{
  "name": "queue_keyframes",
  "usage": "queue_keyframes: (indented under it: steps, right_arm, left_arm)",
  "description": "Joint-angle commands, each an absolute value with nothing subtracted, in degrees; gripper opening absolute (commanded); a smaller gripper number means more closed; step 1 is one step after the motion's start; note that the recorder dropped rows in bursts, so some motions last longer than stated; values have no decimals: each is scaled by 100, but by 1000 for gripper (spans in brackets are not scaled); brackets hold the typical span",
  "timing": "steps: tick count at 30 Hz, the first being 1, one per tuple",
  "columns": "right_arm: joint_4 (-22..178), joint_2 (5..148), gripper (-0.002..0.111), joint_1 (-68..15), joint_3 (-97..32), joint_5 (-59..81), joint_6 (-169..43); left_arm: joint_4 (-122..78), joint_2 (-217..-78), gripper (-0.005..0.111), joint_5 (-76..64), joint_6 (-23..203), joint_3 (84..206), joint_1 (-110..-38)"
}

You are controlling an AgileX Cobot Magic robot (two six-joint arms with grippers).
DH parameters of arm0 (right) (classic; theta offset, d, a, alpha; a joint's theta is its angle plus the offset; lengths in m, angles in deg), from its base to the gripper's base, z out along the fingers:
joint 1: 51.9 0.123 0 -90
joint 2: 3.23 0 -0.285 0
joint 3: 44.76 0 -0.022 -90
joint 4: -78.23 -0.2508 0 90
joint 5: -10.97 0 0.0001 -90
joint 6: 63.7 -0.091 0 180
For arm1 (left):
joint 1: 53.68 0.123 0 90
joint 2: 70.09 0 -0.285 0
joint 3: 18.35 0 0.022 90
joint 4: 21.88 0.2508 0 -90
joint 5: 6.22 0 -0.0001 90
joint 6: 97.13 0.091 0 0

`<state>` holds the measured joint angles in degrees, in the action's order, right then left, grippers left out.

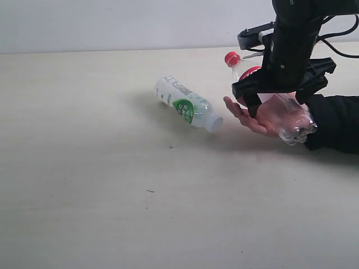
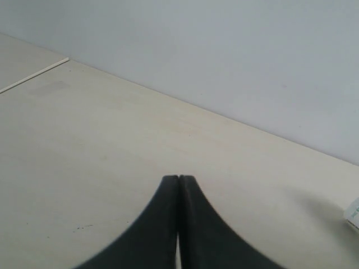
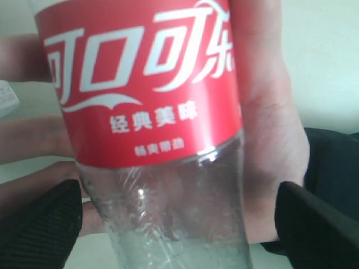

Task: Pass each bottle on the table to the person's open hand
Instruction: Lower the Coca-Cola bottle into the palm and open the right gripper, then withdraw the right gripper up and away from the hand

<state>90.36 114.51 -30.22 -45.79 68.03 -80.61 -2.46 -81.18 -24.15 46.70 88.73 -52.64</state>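
A clear bottle with a red label (image 1: 291, 120) and red cap (image 1: 231, 58) lies across the person's open hand (image 1: 247, 115) at the right. My right gripper (image 1: 279, 105) hangs over it, open, one finger on each side and neither touching. In the right wrist view the bottle (image 3: 146, 84) fills the picture between the wide-apart fingers (image 3: 39, 224), with the palm (image 3: 269, 129) behind it. The white-green bottle with a white cap (image 1: 188, 103) lies on its side on the table (image 1: 112, 185). My left gripper (image 2: 179, 178) is shut and empty over bare tabletop. The yellow-green and tea-label bottles are out of view.
The person's dark sleeve (image 1: 336, 123) rests on the table at the right edge. A pale wall (image 1: 112, 22) runs behind the table's far edge. A corner of a labelled bottle (image 2: 353, 216) shows at the edge of the left wrist view.
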Motion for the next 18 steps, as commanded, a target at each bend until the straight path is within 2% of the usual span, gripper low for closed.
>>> queue_keyframes:
  steps: [1, 9, 18]
  right_arm:
    - [9104, 11447, 88, -3057, -4572, 6818, -8029]
    - [9005, 11307, 88, -3057, -4844, 6920, -7885]
    - [8825, 10408, 88, -3057, -5185, 6979, -7865]
  left_arm:
    - [-263, -8093, 0, -2410, 4662, 8845, -5250]
    - [-263, -8093, 0, -2410, 4662, 8845, -5250]
    - [-263, -8093, 0, -2410, 4662, 8845, -5250]
